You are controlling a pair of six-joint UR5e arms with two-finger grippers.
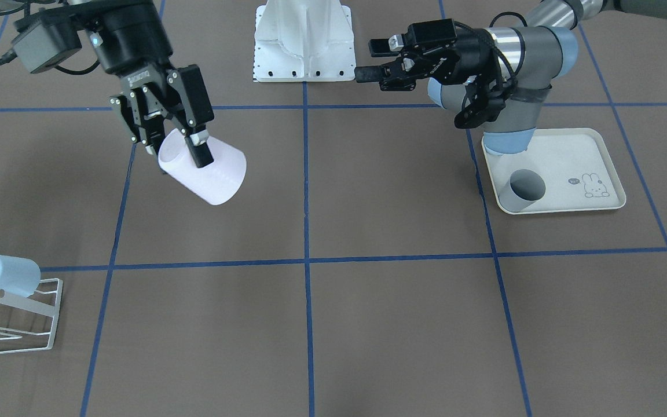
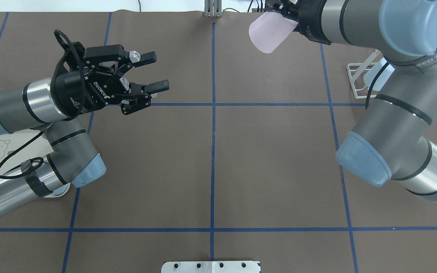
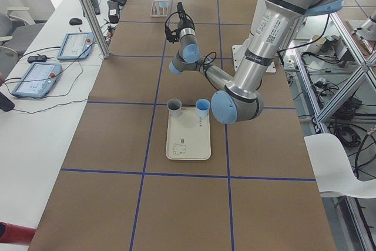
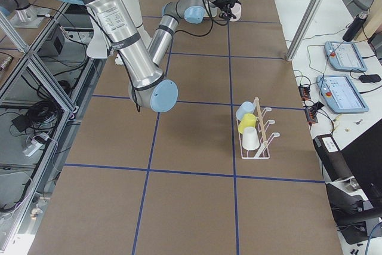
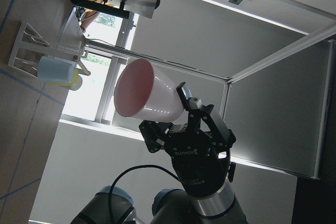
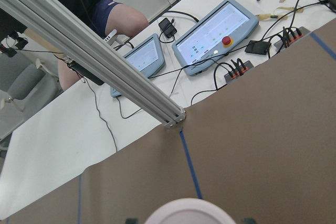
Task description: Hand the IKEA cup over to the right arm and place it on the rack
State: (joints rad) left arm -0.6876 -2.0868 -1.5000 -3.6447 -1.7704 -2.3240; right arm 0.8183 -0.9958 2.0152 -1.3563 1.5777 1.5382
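Observation:
My right gripper (image 1: 180, 152) is shut on the base end of a pale pink-white cup (image 1: 217, 174) and holds it tilted above the table. The cup also shows in the overhead view (image 2: 269, 32) and in the left wrist view (image 5: 142, 90), its mouth toward the camera. My left gripper (image 2: 157, 71) is open and empty; it points across the table toward the cup, well apart from it. The white wire rack (image 1: 26, 310) with a wooden dowel stands at the table's edge on my right side (image 4: 256, 141), below and beside the held cup.
The rack holds a light blue cup (image 1: 3, 275), a yellow one (image 4: 246, 124) and a white one (image 4: 250, 141). A cream tray (image 1: 571, 159) with a rabbit drawing lies under my left arm, with a grey cup (image 1: 523, 190) and a blue cup (image 3: 202, 107) on it. The white robot base (image 1: 304, 40) stands at the table's back edge.

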